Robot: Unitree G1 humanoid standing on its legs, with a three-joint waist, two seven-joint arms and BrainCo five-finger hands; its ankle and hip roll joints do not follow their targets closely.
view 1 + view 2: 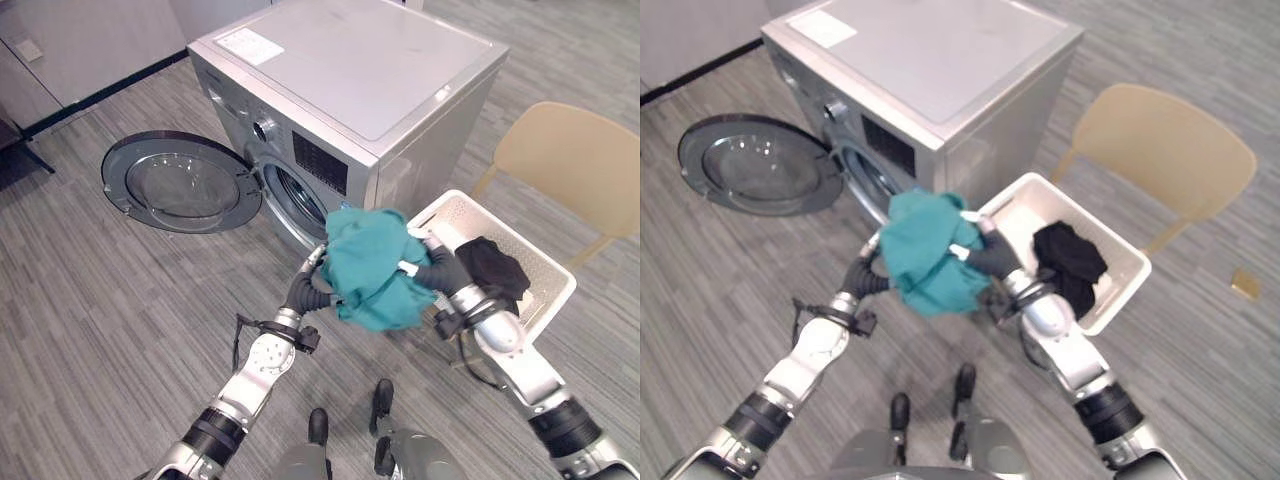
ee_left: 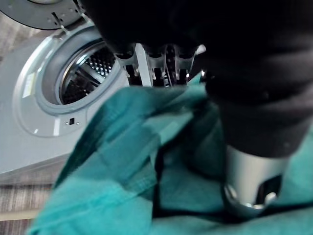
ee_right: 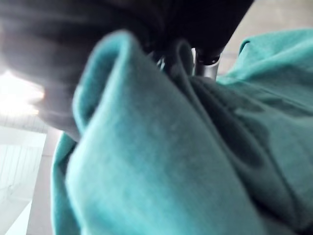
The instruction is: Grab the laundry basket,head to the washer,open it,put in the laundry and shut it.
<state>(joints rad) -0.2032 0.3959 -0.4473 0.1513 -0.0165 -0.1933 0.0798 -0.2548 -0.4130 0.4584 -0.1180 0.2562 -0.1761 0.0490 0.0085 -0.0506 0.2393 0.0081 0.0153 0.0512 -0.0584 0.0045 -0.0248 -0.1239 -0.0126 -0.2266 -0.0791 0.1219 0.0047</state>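
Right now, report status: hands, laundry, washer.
Left hand open, right hand shut on teal garment, held before the washer. Door open, drum mouth clear. Black garment in basket.

washer point(image 1: 350, 90) ahead | basket point(image 1: 548, 300) right | chair point(image 1: 575, 165) behind basket

Left robot hand point(image 1: 306, 288) and right robot hand point(image 1: 441, 266) raised together in front, right fingers curled, arms bent inward
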